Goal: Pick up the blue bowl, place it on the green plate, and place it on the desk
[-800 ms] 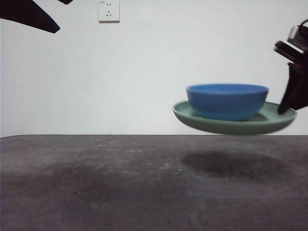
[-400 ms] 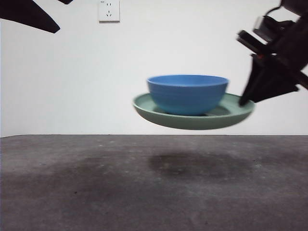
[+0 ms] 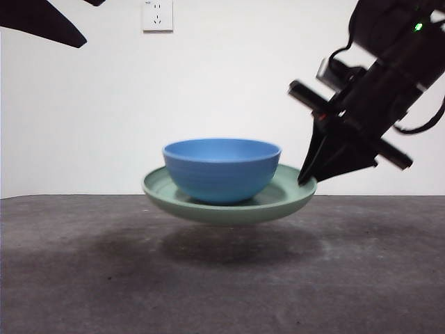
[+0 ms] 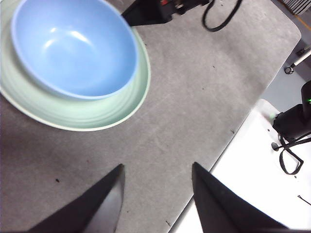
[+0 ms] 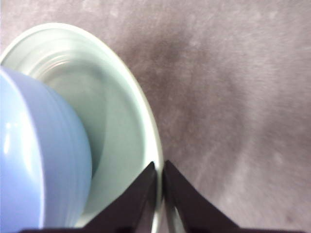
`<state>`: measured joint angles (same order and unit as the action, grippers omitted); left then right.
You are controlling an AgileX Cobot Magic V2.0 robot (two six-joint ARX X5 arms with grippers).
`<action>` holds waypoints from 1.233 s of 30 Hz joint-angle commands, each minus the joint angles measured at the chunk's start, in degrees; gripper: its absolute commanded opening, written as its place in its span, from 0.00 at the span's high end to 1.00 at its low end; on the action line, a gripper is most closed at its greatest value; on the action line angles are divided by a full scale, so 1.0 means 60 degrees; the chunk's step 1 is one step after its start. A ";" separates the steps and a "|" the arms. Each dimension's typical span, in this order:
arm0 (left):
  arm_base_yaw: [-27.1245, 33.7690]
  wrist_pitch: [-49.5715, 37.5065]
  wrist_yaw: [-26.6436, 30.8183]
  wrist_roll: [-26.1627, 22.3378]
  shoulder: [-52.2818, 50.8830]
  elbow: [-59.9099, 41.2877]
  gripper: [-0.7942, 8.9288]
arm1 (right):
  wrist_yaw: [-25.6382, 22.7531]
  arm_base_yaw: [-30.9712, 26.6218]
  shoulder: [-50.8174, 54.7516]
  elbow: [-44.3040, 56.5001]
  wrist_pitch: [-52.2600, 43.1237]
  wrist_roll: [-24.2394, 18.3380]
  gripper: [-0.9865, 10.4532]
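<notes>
Right gripper point(image 3: 306, 179): jaws pinched on rim of green plate point(image 3: 229, 207), held above desk point(image 3: 83, 278); blue bowl point(image 3: 221, 169) sat on plate. Left gripper point(image 4: 155, 194): parted, empty.

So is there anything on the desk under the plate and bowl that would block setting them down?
Nothing visible does. The right tool is shut on the rim of the green plate, which carries the blue bowl just above the desk; only its shadow lies beneath. The left tool waits apart, open.
</notes>
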<state>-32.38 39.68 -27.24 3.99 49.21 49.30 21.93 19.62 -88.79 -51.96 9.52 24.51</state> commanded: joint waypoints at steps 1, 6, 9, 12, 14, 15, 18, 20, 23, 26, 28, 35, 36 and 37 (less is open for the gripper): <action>-0.0044 -0.0047 -0.0040 0.0018 0.0044 0.0124 0.69 | 0.0018 0.0069 -0.0495 -0.0164 -0.0444 0.0499 0.91; -0.0044 -0.0051 -0.0040 0.0018 0.0044 0.0124 0.69 | 0.0015 0.0069 -0.1177 -0.0168 -0.0867 0.0663 0.91; -0.0044 -0.0047 -0.0040 0.0018 0.0044 0.0124 0.69 | 0.0018 0.0069 -0.1497 -0.0175 -0.1024 0.0674 0.91; -0.0044 -0.0044 -0.0040 0.0018 0.0044 0.0124 0.69 | 0.0011 0.0069 -0.1694 -0.0182 -0.1049 0.0667 0.91; -0.0044 -0.0036 -0.0040 0.0018 0.0044 0.0124 0.69 | 0.0007 0.0069 -0.1741 -0.0182 -0.1053 0.0667 0.91; -0.0044 -0.0022 -0.0040 0.0018 0.0044 0.0124 0.69 | 0.0011 0.0069 -0.1741 -0.0182 -0.1049 0.0667 0.91; -0.0044 0.0011 -0.0040 0.0015 0.0044 0.0124 0.69 | 0.0018 0.0069 -0.1741 -0.0182 -0.1031 0.0667 0.91; -0.0044 0.0015 -0.0040 0.0018 0.0044 0.0124 0.69 | 0.0029 0.0069 -0.1741 -0.0182 -0.0984 0.0667 0.90; -0.0044 0.0033 -0.0040 0.0018 0.0044 0.0124 0.69 | 0.0029 0.0080 -0.1738 -0.0182 -0.0958 0.0667 0.81; -0.0044 0.0044 -0.0040 0.0018 0.0044 0.0124 0.69 | 0.0025 0.0077 -0.1734 -0.0182 -0.0918 0.0670 0.77; -0.0044 0.0044 -0.0044 0.0018 0.0044 0.0124 0.69 | 0.0018 0.0077 -0.1712 -0.0182 -0.0863 0.0667 0.77; -0.0044 0.0197 -0.0040 0.0011 0.0044 0.0124 0.69 | -0.0342 0.0077 -0.0914 -0.0182 -0.0393 0.0579 0.77; -0.0044 0.0222 -0.0040 0.0015 0.0044 0.0124 0.69 | -0.0506 0.0077 -0.0627 -0.0182 -0.0219 0.0499 0.77; -0.0044 0.0229 -0.0040 0.0015 0.0044 0.0124 0.69 | -0.0612 0.0069 -0.0393 -0.0182 -0.0095 0.0423 0.77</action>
<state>-32.38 41.25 -27.24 3.99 49.21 49.30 18.94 19.79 -92.09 -52.03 8.78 27.88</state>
